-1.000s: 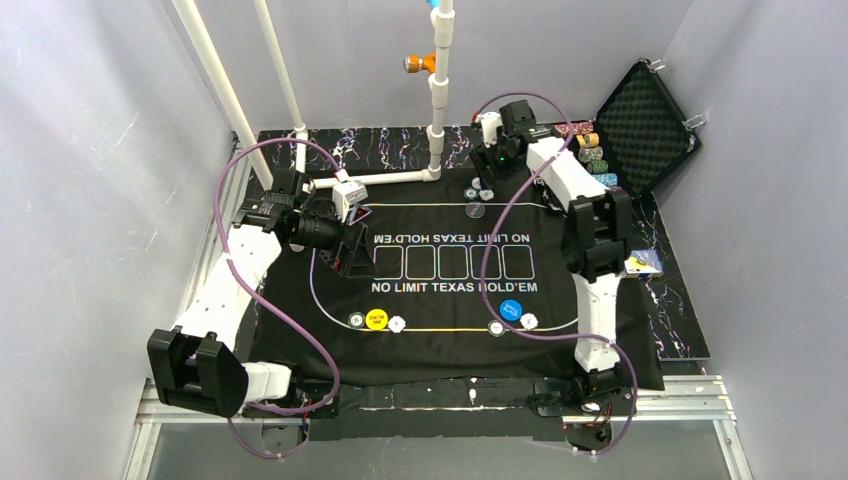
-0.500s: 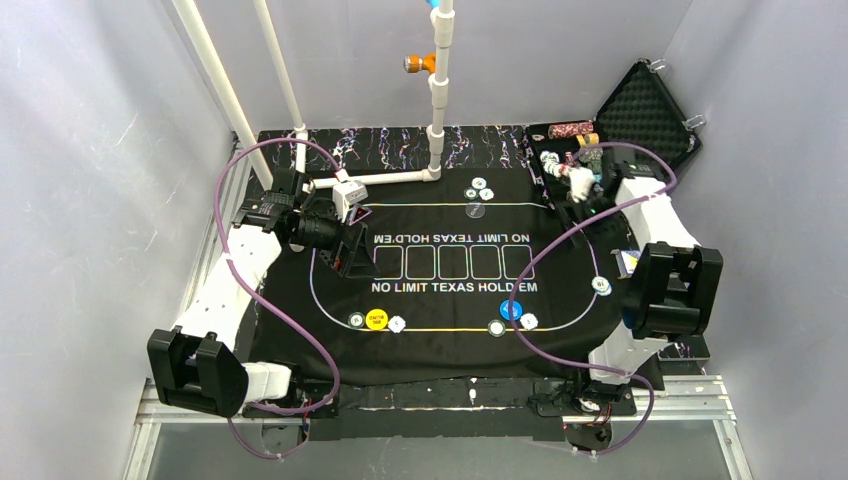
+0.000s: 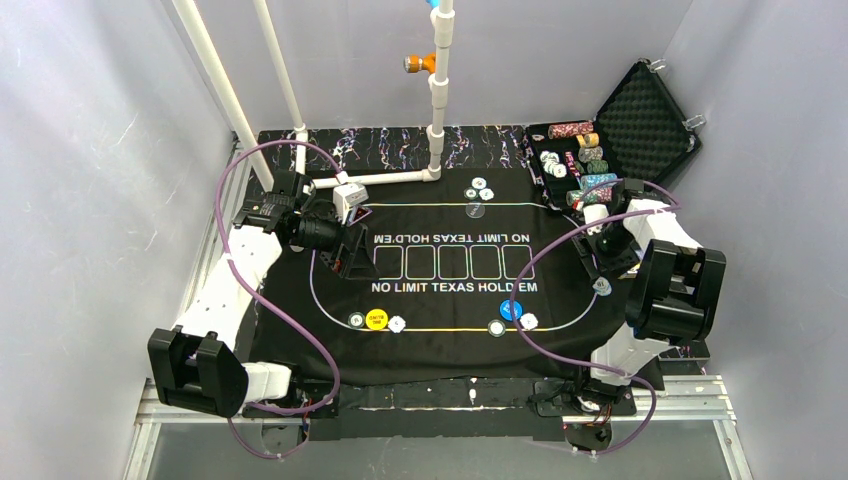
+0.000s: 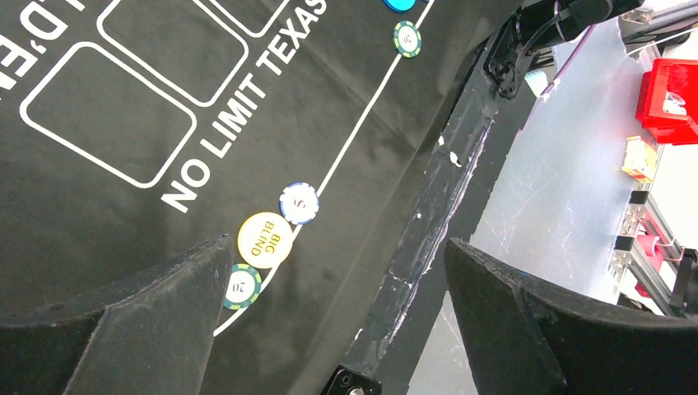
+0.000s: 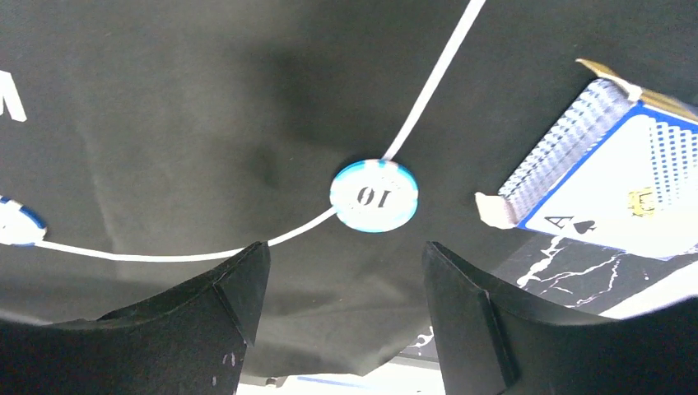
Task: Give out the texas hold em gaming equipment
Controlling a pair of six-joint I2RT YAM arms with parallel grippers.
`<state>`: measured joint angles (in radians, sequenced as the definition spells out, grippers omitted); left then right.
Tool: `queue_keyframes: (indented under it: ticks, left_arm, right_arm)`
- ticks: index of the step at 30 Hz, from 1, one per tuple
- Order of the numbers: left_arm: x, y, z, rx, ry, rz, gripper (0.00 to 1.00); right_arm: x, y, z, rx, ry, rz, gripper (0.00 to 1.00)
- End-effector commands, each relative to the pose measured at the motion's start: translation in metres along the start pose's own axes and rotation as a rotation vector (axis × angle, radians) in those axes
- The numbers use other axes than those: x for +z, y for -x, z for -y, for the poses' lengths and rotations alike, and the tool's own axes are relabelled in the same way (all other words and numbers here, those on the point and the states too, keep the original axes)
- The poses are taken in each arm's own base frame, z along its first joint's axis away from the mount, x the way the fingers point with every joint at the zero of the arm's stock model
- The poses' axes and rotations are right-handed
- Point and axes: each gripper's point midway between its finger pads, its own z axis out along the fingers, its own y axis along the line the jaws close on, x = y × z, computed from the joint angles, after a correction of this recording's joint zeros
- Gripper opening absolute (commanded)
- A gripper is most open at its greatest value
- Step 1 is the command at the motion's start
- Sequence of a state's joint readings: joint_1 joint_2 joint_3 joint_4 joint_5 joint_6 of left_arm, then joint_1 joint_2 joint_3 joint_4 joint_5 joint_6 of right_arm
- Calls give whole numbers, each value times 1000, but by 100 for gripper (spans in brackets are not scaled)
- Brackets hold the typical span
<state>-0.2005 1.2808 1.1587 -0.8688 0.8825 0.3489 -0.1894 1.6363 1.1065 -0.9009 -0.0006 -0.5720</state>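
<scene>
Left gripper (image 4: 337, 247): released, empty, over the mat (image 4: 99, 206).
Right gripper (image 5: 344, 251): released, empty, above a white chip (image 5: 374, 196); card box (image 5: 609, 189) beside.

A black mat (image 3: 450, 345) printed with white lettering and five card outlines is lying flat on the marbled counter (image 3: 400, 143), covering most of it. Off the mat's far right corner, a black case (image 3: 640, 125) is standing open, its foam-lined lid tilting back toward the wall. White pipes (image 3: 438, 110) are rising just beyond the mat's far edge, one carrying an orange fitting (image 3: 425, 63). A metal rail (image 3: 690, 395) is running along the mat's near edge. In the left wrist view, a red box (image 4: 671, 90) is sitting well beyond that near edge.
</scene>
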Motion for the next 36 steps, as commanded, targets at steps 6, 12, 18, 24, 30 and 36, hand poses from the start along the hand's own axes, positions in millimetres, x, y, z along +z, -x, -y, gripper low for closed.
queue_keyframes:
  ticks: [6, 12, 18, 24, 30, 36]
  left_arm:
    - [-3, -2, 10, 18, -28, 6, 99]
    - [-3, -2, 11, 22, -32, 8, 99]
    - [-4, 0, 13, 23, -34, 12, 99]
    - [-4, -1, 12, 23, -31, 11, 99]
    - [-4, 0, 13, 21, -35, 12, 99]
    - [-4, 0, 13, 21, -33, 12, 99]
  right_arm:
    - [11, 8, 20, -15, -59, -1, 79]
    - [13, 13, 20, -140, -19, 9, 75]
    - [12, 20, 25, -162, -20, 11, 75]
    - [19, 17, 25, -185, -8, -5, 77]
    - [24, 18, 25, -179, -18, 8, 76]
    - [32, 14, 23, -172, -7, -6, 74]
